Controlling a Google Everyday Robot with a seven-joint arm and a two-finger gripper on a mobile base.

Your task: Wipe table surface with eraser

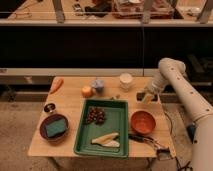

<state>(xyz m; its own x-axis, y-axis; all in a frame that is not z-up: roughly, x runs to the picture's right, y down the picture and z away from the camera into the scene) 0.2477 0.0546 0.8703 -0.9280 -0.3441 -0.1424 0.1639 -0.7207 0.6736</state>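
Presently the gripper [145, 96] is raised above the right rear of the table surface [70, 107], jaws fully closed, with no eraser visible in them. Risk noted: a sweep forward or leftward could strike the orange bowl [143, 122] or the white cup [126, 80] close by, since clearance between them is tight.

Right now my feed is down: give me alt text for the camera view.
The tool, shut, is raised above the table surface's right edge, beside a white cup. A green tray holds grapes; an orange bowl sits right of it.
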